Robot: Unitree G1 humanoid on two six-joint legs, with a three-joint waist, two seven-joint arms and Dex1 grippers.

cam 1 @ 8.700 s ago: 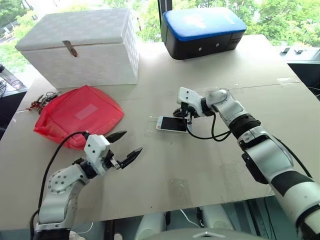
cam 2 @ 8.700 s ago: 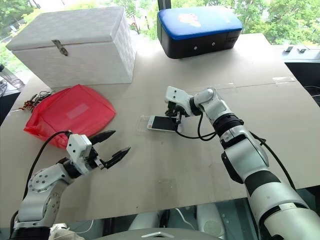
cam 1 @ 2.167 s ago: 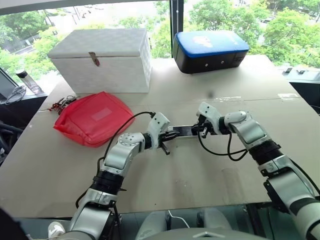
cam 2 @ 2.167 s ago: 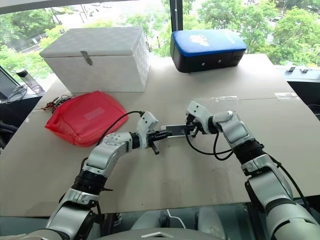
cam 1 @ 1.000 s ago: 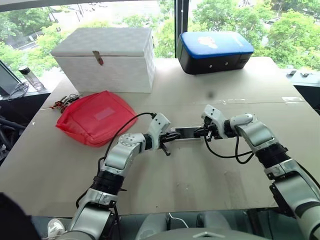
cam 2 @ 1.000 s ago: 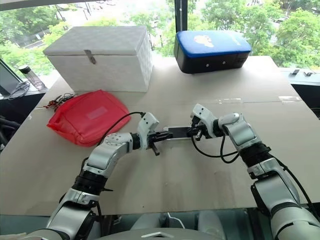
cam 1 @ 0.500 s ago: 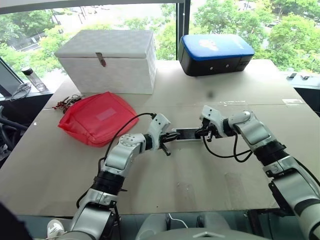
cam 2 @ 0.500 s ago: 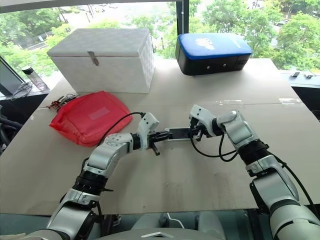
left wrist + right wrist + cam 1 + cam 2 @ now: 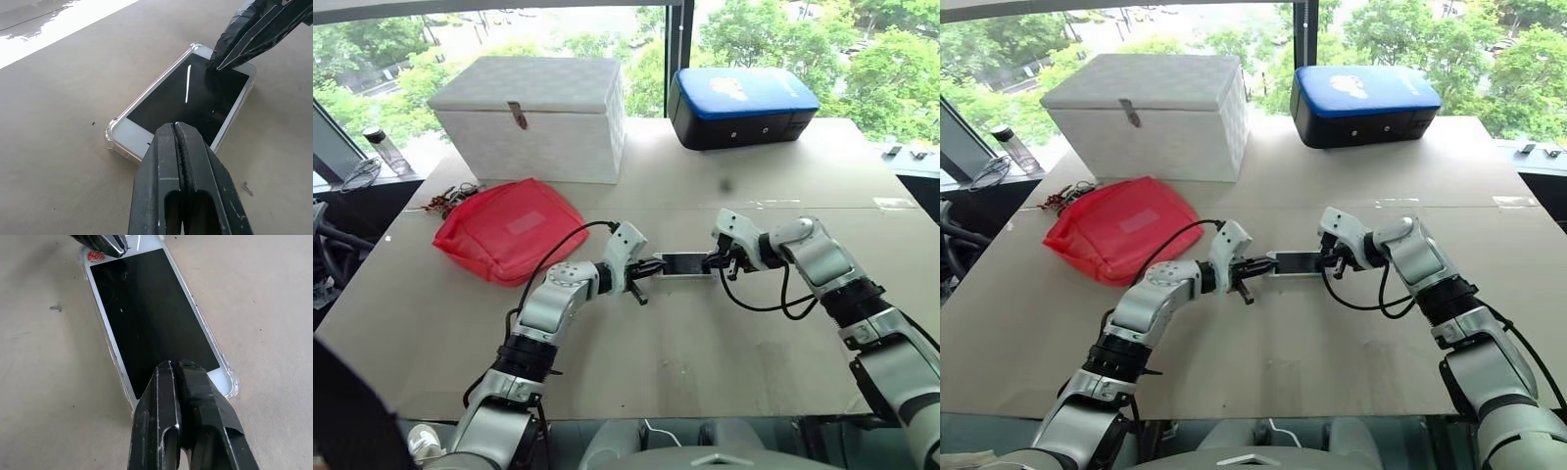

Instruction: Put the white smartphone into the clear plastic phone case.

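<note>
The white smartphone lies screen up on the table between my two grippers. The clear plastic phone case shows as a see-through rim around the phone, its rounded corner sticking out past the white bezel. My left gripper is shut, and its tip rests at the phone's white end. At the opposite end my right gripper is shut too, its tip down on the black screen. Neither gripper holds anything between its fingers.
A red bag lies to the left with a tangle of thin wires beside it. At the back stand a white box and a black case with a blue top. Bare tabletop stretches in front of the phone.
The whole picture has shifted slightly with the camera. Both grippers remain shut at the two ends of the phone, which lies in the same spot.
</note>
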